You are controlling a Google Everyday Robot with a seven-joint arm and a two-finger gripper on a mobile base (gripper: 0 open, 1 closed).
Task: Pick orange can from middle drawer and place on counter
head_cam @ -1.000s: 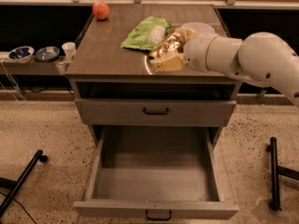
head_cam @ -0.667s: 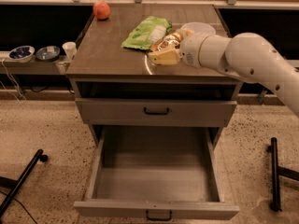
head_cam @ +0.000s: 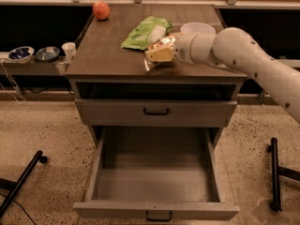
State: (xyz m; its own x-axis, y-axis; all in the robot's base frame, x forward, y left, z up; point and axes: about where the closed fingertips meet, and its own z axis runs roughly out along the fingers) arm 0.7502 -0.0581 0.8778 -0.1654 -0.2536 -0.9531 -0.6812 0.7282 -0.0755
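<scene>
Hovering low over the counter [head_cam: 103, 55], gripper [head_cam: 163, 55] opening at orange can [head_cam: 157, 49]; middle drawer [head_cam: 154, 182] open & empty.

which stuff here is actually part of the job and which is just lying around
Part of the job:
orange can, at the gripper over the counter
middle drawer, pulled open

Just lying about:
red-orange fruit
green bag
white bowl
closed drawer front
two small bowls and a white cup on the side shelf
</scene>
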